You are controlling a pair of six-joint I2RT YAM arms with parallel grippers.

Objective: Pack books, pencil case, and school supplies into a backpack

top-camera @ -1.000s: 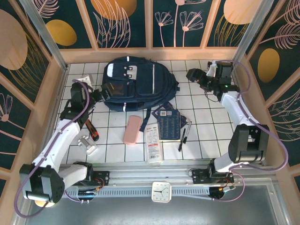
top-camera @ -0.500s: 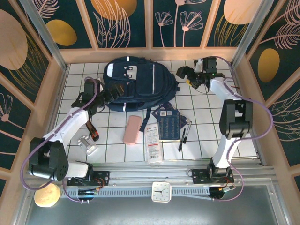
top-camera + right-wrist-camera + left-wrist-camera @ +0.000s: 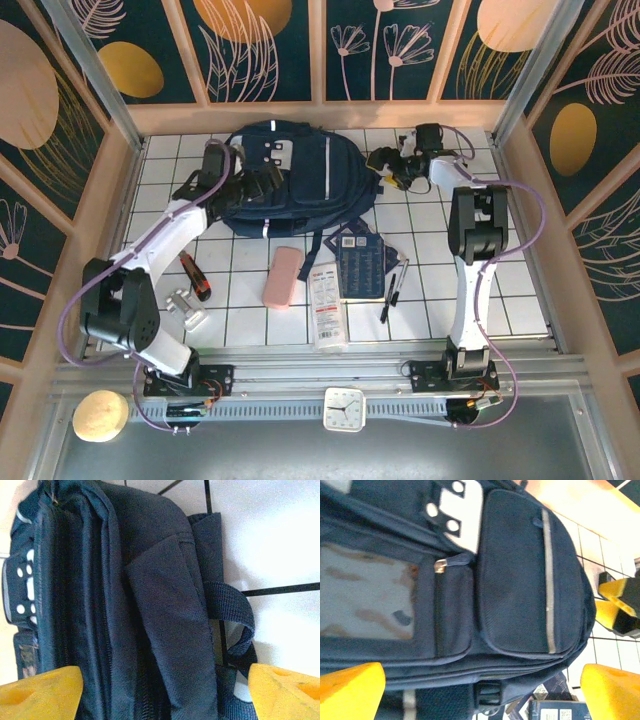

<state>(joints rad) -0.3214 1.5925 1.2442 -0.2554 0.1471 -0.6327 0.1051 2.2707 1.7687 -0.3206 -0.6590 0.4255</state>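
The navy backpack (image 3: 310,185) lies flat at the back of the tiled table. My left gripper (image 3: 268,185) hovers open over its left front pocket; its yellow fingertips (image 3: 350,690) stand wide apart above the fabric of the backpack (image 3: 520,580). At the bag's right edge my right gripper (image 3: 382,167) is open, its fingertips (image 3: 287,690) straddling the backpack (image 3: 100,605) side and a strap (image 3: 230,610) without pinching. In front lie the pink pencil case (image 3: 283,276), the white booklet (image 3: 325,305), the navy book (image 3: 360,265) and two dark pens (image 3: 395,285).
An orange-handled tool (image 3: 195,278) and a small metal piece (image 3: 188,308) lie at the left front. A white clock (image 3: 343,408) and a round tan object (image 3: 100,415) sit below the table's near rail. Wooden walls close in the table.
Both arms have swung toward the backpack. The left gripper moved up and right over the bag's front; the right gripper moved left to the bag's right edge, its jaws slightly narrower.
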